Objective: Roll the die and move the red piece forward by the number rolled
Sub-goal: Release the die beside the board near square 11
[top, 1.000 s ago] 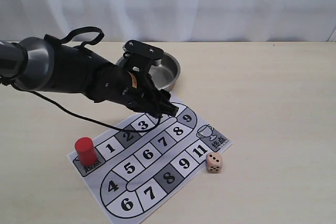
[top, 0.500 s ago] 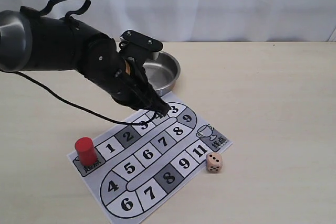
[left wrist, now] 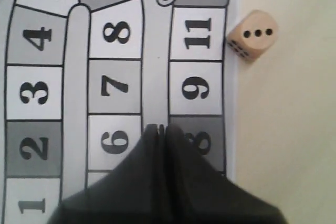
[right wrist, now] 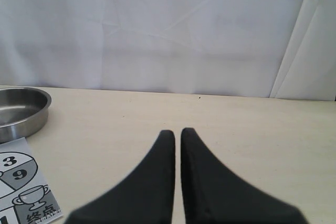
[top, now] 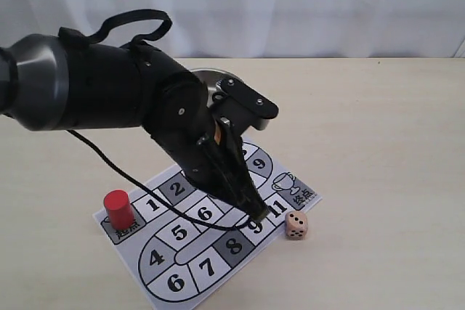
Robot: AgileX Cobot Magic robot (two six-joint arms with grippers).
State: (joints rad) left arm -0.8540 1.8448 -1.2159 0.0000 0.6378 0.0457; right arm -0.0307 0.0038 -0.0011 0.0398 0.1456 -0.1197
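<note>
The die (top: 296, 224) rests on the table just off the board's right edge, beside square 11. In the left wrist view the die (left wrist: 253, 36) turns a three-pip face to the camera. The red piece (top: 118, 208) stands upright on the start square at the board's left corner. My left gripper (top: 258, 215) is shut and empty, its tips low over square 9, a short way left of the die. From the wrist camera the left gripper (left wrist: 160, 128) sits between squares 6 and 8. My right gripper (right wrist: 177, 131) is shut on nothing above bare table, outside the exterior view.
The paper game board (top: 176, 234) lies flat with numbered squares. A steel bowl (right wrist: 21, 111) stands behind the board, mostly hidden by the left arm in the exterior view. A black cable (top: 123, 176) trails from the arm over the board. White curtain at the back.
The left arm has swung from the board's far end near the bowl toward the near right. Its shut tips have dropped to square 9 beside the die. Die and red piece have not moved.
</note>
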